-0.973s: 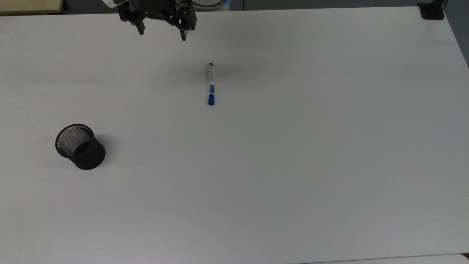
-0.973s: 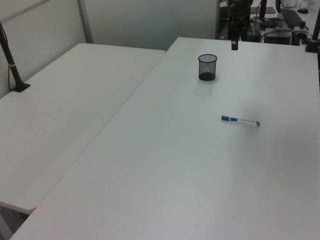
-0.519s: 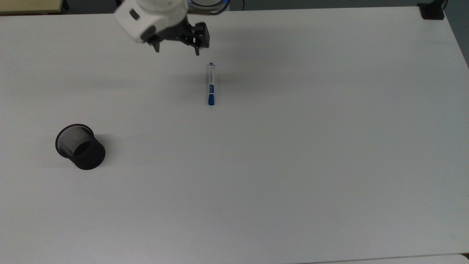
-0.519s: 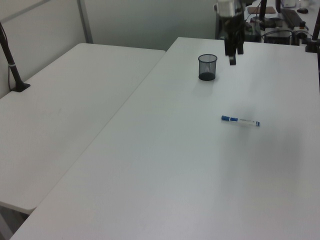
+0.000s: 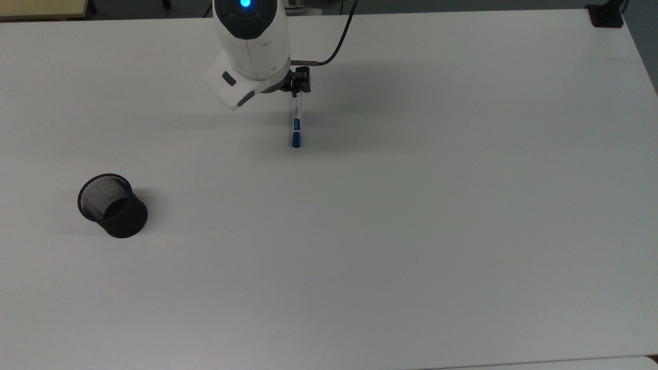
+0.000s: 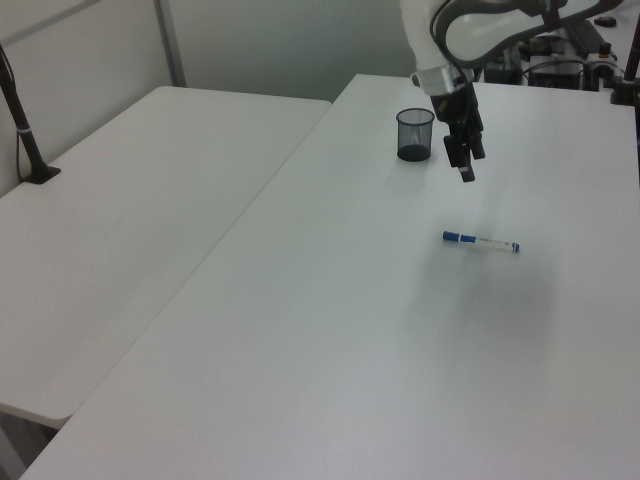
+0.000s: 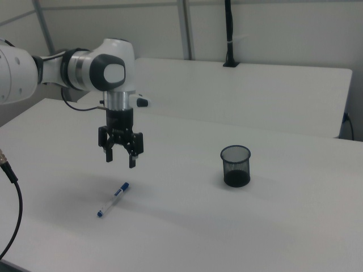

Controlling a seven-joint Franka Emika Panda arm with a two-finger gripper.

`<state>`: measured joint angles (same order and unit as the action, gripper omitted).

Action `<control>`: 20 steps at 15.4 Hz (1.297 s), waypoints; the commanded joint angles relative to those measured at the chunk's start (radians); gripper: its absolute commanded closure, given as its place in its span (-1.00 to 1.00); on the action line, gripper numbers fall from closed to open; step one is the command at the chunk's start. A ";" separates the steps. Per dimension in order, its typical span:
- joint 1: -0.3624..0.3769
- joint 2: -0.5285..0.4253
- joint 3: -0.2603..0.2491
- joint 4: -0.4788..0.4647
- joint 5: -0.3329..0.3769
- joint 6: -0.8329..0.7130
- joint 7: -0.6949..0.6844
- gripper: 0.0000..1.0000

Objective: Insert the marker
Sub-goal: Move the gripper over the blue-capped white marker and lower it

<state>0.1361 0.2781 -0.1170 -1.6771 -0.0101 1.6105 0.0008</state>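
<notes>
The marker (image 7: 113, 199) is lying flat on the white desk (image 7: 238, 226), well apart from the black mesh cup (image 7: 235, 166), which is standing upright. The claw (image 7: 120, 160) is hanging in the air above the marker, pointing downward, its fingers (image 7: 133, 157) spread wide and gripping nothing.

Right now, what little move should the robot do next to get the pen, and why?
Probably lower straight down. The gripper hangs open above the marker, which lies flat on the table, untouched, apart from the mesh cup.
</notes>
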 commanded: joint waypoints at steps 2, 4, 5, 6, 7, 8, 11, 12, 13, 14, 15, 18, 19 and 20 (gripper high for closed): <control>0.013 -0.051 -0.006 -0.134 -0.005 0.169 0.041 -0.82; 0.016 -0.074 -0.006 -0.203 -0.005 0.274 0.047 -0.82; 0.016 -0.089 -0.006 -0.237 -0.005 0.326 0.063 -0.82; 0.017 -0.099 -0.006 -0.268 -0.005 0.371 0.086 -0.82; 0.020 -0.100 -0.006 -0.286 -0.005 0.412 0.103 -0.82; 0.034 -0.100 -0.006 -0.300 -0.004 0.442 0.116 -0.82; 0.057 -0.105 -0.006 -0.371 -0.005 0.494 0.122 -0.77; 0.068 -0.108 -0.007 -0.387 -0.005 0.514 0.122 -0.74; 0.074 -0.108 -0.007 -0.398 -0.005 0.535 0.136 -0.70; 0.074 -0.105 -0.007 -0.401 -0.007 0.552 0.152 -0.64; 0.074 -0.100 -0.007 -0.400 -0.007 0.569 0.165 -0.58; 0.072 -0.085 -0.007 -0.397 -0.007 0.620 0.185 -0.36; 0.074 -0.077 -0.007 -0.394 -0.008 0.629 0.191 -0.28; 0.074 -0.068 -0.007 -0.391 -0.008 0.638 0.194 -0.20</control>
<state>0.1997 0.2173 -0.1168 -2.0412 -0.0100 2.1973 0.1590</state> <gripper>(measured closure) 0.300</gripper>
